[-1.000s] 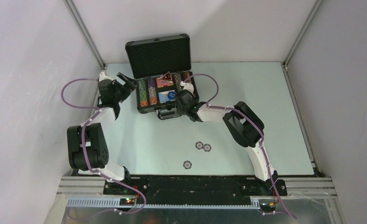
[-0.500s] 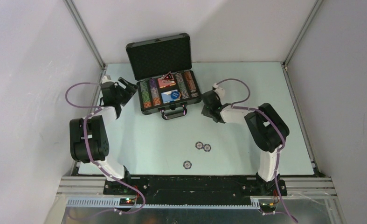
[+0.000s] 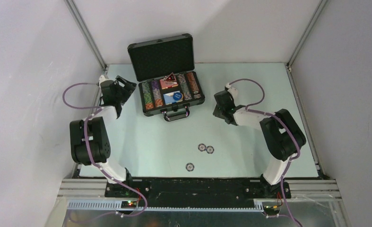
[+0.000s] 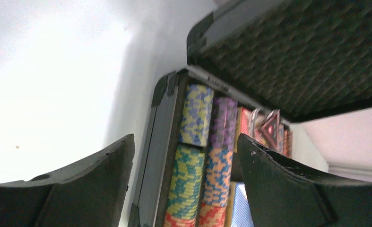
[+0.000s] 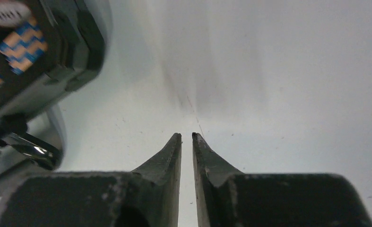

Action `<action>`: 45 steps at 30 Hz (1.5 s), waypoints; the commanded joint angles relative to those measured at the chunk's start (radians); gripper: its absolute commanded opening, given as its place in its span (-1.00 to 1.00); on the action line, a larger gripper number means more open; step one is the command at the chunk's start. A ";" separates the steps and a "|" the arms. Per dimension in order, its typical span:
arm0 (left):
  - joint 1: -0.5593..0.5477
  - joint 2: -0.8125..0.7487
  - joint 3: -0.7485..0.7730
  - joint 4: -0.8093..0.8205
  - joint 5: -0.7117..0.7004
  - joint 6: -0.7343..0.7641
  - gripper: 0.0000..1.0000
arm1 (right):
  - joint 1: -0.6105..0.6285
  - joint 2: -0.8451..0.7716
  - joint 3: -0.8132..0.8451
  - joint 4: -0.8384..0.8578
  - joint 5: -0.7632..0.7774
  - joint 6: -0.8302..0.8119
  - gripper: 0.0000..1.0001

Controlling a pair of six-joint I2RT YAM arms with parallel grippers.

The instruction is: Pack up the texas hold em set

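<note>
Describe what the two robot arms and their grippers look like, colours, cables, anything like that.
The left arm and right arm match: white links between bulky black joint housings. A thin purple cable loops loosely along each. The left gripper and right gripper are black, with matte dark fingers that taper to the tips. No markings show.

Bright, even light with soft shadows; left wrist view blurred, its white areas blown out.
</note>
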 commanded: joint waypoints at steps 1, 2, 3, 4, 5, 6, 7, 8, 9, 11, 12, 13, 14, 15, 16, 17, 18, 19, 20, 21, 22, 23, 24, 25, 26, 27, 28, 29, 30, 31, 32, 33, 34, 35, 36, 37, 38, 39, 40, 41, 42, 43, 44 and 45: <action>0.045 0.001 0.103 0.007 -0.048 -0.049 0.68 | -0.039 -0.109 0.002 0.049 -0.057 -0.055 -0.58; 0.057 0.017 0.132 -0.002 -0.050 -0.066 0.68 | -0.040 -0.116 0.002 0.048 -0.060 -0.059 -0.57; 0.062 0.041 0.147 -0.004 -0.043 -0.080 0.68 | -0.040 -0.128 0.002 0.049 -0.068 -0.058 -0.57; 0.073 0.055 0.180 -0.006 -0.022 -0.117 0.68 | -0.040 -0.132 0.002 0.049 -0.074 -0.056 -0.57; 0.077 0.079 0.204 -0.005 -0.022 -0.140 0.68 | -0.040 -0.138 0.002 0.051 -0.086 -0.056 -0.57; 0.080 0.088 0.213 -0.005 -0.030 -0.177 0.68 | -0.040 -0.139 0.002 0.052 -0.093 -0.053 -0.57; 0.081 0.105 0.236 -0.005 -0.051 -0.192 0.67 | -0.040 -0.142 0.002 0.054 -0.108 -0.052 -0.57; 0.080 0.117 0.248 -0.005 -0.060 -0.213 0.67 | -0.040 -0.144 0.001 0.056 -0.118 -0.052 -0.57; 0.080 0.142 0.283 -0.007 -0.073 -0.223 0.67 | -0.040 -0.147 0.002 0.056 -0.132 -0.053 -0.57; 0.080 0.191 0.347 -0.016 -0.090 -0.252 0.67 | -0.040 -0.155 0.002 0.053 -0.148 -0.053 -0.57; 0.082 0.212 0.374 -0.029 -0.096 -0.276 0.67 | -0.041 -0.158 0.002 0.049 -0.151 -0.055 -0.57; 0.086 0.251 0.425 -0.055 -0.103 -0.311 0.68 | -0.042 -0.167 0.002 0.049 -0.155 -0.057 -0.57; 0.088 0.275 0.450 -0.066 -0.102 -0.332 0.68 | -0.041 -0.174 0.002 0.047 -0.160 -0.059 -0.57; 0.091 0.319 0.497 -0.089 -0.093 -0.375 0.68 | -0.043 -0.176 0.002 0.047 -0.164 -0.060 -0.57; 0.091 0.342 0.519 -0.098 -0.088 -0.395 0.68 | -0.044 -0.181 0.001 0.046 -0.173 -0.059 -0.57; 0.090 0.382 0.564 -0.114 -0.075 -0.424 0.66 | -0.049 -0.183 0.002 0.048 -0.179 -0.056 -0.57; 0.088 0.410 0.583 -0.123 -0.069 -0.439 0.66 | -0.052 -0.187 0.002 0.051 -0.193 -0.055 -0.57; 0.085 0.436 0.616 -0.134 -0.062 -0.468 0.66 | -0.056 -0.187 0.002 0.052 -0.198 -0.053 -0.58; 0.083 0.448 0.629 -0.138 -0.060 -0.483 0.66 | -0.058 -0.190 0.002 0.053 -0.205 -0.053 -0.58; 0.078 0.473 0.651 -0.146 -0.058 -0.511 0.66 | -0.060 -0.191 0.002 0.054 -0.208 -0.052 -0.58; 0.075 0.497 0.664 -0.150 -0.049 -0.523 0.66 | -0.062 -0.194 0.002 0.056 -0.214 -0.052 -0.58; 0.068 0.509 0.689 -0.158 -0.041 -0.539 0.66 | -0.063 -0.194 0.002 0.057 -0.217 -0.053 -0.58; 0.063 0.530 0.702 -0.163 -0.032 -0.543 0.66 | -0.063 -0.194 0.001 0.059 -0.224 -0.053 -0.58; 0.051 0.538 0.723 -0.176 -0.029 -0.547 0.66 | -0.063 -0.194 0.002 0.061 -0.228 -0.054 -0.58; 0.037 0.549 0.742 -0.186 -0.027 -0.548 0.66 | -0.063 -0.194 0.002 0.062 -0.232 -0.055 -0.58; 0.028 0.556 0.751 -0.192 -0.027 -0.550 0.66 | -0.063 -0.195 0.002 0.060 -0.236 -0.055 -0.58; 0.011 0.570 0.771 -0.203 -0.026 -0.554 0.66 | -0.064 -0.195 0.001 0.058 -0.237 -0.055 -0.59; 0.002 0.579 0.783 -0.208 -0.025 -0.559 0.66 | -0.064 -0.200 0.001 0.052 -0.239 -0.054 -0.59; -0.014 0.603 0.811 -0.215 -0.015 -0.571 0.66 | -0.064 -0.202 -0.001 0.050 -0.241 -0.053 -0.59; -0.022 0.616 0.824 -0.219 -0.009 -0.581 0.66 | -0.065 -0.212 -0.011 0.052 -0.249 -0.051 -0.60; -0.038 0.643 0.851 -0.220 0.003 -0.601 0.65 | -0.065 -0.218 -0.017 0.055 -0.253 -0.047 -0.60; -0.044 0.656 0.863 -0.221 0.012 -0.610 0.65 | -0.064 -0.232 -0.030 0.062 -0.256 -0.046 -0.60; -0.059 0.679 0.884 -0.223 0.017 -0.620 0.64 | -0.067 -0.238 -0.036 0.063 -0.255 -0.047 -0.60; -0.065 0.698 0.894 -0.226 0.020 -0.622 0.64 | -0.068 -0.247 -0.042 0.062 -0.253 -0.047 -0.60; -0.078 0.705 0.910 -0.233 0.019 -0.622 0.64 | -0.074 -0.252 -0.044 0.059 -0.252 -0.047 -0.60; -0.084 0.719 0.918 -0.237 0.018 -0.619 0.63 | -0.080 -0.264 -0.049 0.057 -0.255 -0.048 -0.60; -0.096 0.726 0.934 -0.244 0.018 -0.615 0.63 | -0.091 -0.269 -0.052 0.055 -0.258 -0.049 -0.60; -0.103 0.735 0.939 -0.247 0.024 -0.614 0.63 | -0.104 -0.280 -0.057 0.054 -0.264 -0.050 -0.60; -0.114 0.741 0.949 -0.249 0.026 -0.615 0.63 | -0.112 -0.287 -0.061 0.054 -0.267 -0.050 -0.60; -0.121 0.746 0.952 -0.250 0.031 -0.614 0.63 | -0.127 -0.300 -0.067 0.053 -0.273 -0.050 -0.60; -0.134 0.747 0.954 -0.250 0.032 -0.614 0.63 | -0.134 -0.312 -0.075 0.053 -0.275 -0.050 -0.60; -0.138 0.746 0.951 -0.250 0.034 -0.615 0.63 | -0.150 -0.319 -0.079 0.055 -0.281 -0.049 -0.60; -0.156 0.743 0.941 -0.249 0.033 -0.616 0.63 | -0.157 -0.329 -0.087 0.056 -0.285 -0.048 -0.60; -0.168 0.737 0.934 -0.250 0.033 -0.617 0.62 | -0.172 -0.335 -0.090 0.055 -0.291 -0.047 -0.60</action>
